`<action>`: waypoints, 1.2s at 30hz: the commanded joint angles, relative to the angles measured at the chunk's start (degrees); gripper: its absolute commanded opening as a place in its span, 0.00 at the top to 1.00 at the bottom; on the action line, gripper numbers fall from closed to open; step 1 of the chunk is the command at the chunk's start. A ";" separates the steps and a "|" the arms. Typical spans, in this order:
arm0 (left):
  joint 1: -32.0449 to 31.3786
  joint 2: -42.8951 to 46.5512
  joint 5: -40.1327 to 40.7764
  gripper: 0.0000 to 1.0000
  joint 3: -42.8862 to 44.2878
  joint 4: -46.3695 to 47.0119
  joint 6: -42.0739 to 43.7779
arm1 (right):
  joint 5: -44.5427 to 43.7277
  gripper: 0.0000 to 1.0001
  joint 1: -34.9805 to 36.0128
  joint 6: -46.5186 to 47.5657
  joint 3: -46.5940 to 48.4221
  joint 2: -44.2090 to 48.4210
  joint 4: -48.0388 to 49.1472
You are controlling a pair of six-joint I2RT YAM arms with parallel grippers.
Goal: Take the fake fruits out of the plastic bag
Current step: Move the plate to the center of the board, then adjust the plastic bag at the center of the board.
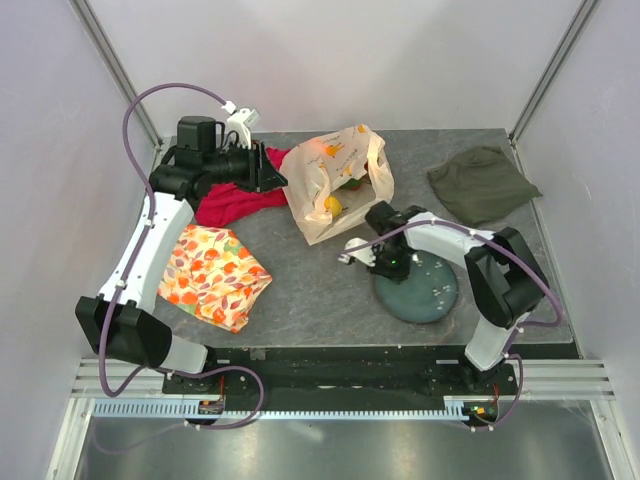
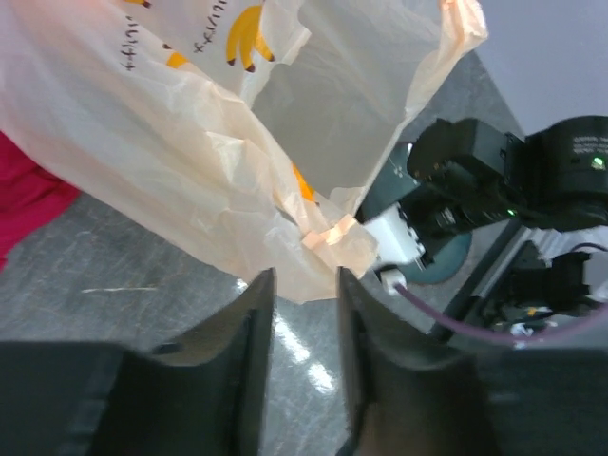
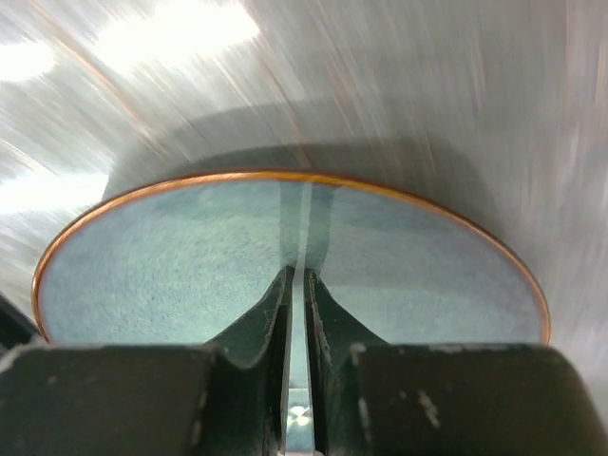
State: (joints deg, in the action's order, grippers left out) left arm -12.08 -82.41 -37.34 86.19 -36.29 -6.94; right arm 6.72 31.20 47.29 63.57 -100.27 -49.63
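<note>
Flowered cloth (image 1: 215,275) by the table's left edge, red cloth (image 1: 235,203) behind it, left gripper (image 2: 304,277) with jaws apart at the edge of the plastic bag (image 1: 335,160), bag toward the back edge with fruits (image 1: 333,205) inside, right gripper (image 3: 297,274) nearly closed, empty, over a plate (image 3: 190,247), green cloth (image 1: 483,183) near the back right corner

Most of the fake fruits (image 1: 333,205) hidden inside the plastic bag (image 1: 315,165); table (image 3: 399,76) streak-blurred at twelve o'clock beyond the plate (image 3: 190,256).

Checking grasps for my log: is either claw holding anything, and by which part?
Nothing is held. The left claw stands open at the edge of the bag; the right claw is shut, empty, by the plate.
</note>
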 commanded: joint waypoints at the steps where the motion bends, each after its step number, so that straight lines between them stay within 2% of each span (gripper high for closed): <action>1: 0.74 2.34 4.38 0.50 0.29 -2.54 4.20 | 12.43 0.83 8.85 -0.27 4.27 -2.65 1.82; 4: 1.18 4.01 5.96 0.41 -1.19 -3.52 6.84 | 15.24 0.83 12.64 -2.28 7.70 -4.58 2.08; 6: 1.18 5.42 6.58 0.36 -2.25 -3.61 8.33 | 18.06 0.82 12.66 -5.78 11.55 -6.85 2.34; 11: 1.79 6.30 7.28 0.34 -5.15 -3.61 8.43 | 22.19 0.81 12.66 -9.66 15.44 -7.40 3.92; 15: 1.88 6.91 4.66 0.34 -6.03 -3.70 10.27 | 20.72 0.81 12.40 -12.13 17.11 0.39 1.64; 17: 1.79 7.88 0.80 0.25 -7.96 -2.39 12.82 | 19.74 0.79 11.34 -10.83 17.55 6.45 -0.55; 19: 1.36 9.54 -2.27 0.21 -11.12 -0.80 15.54 | 20.17 0.75 8.36 -8.28 19.47 9.90 -4.49; 22: 0.04 10.52 -4.22 0.19 -13.50 1.83 18.01 | 21.23 0.70 3.97 -8.09 26.50 13.17 -8.80; 23: -0.57 10.26 -4.23 0.15 -13.59 2.71 18.27 | 20.79 0.68 2.39 -9.39 30.35 13.52 -8.99; 24: -1.19 9.99 -4.14 0.13 -13.60 3.33 18.80 | 19.92 0.61 1.59 -10.36 32.12 13.43 -8.82; 27: -5.74 8.94 -1.09 0.08 -13.42 5.35 20.73 | 19.91 0.52 -2.01 -16.95 35.92 12.12 -2.17; 32: -11.21 5.69 3.85 0.07 -11.66 7.81 27.32 | 19.65 0.52 -3.51 -23.90 36.01 6.86 4.35; 36: -14.99 3.23 6.14 0.09 -11.14 8.96 37.93 | 19.91 0.52 -4.04 -29.08 35.66 3.16 9.44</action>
State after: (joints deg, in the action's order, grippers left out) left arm -24.45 -77.10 -34.61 72.64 -31.35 17.96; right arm 25.82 27.81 25.63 99.57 -93.03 -46.33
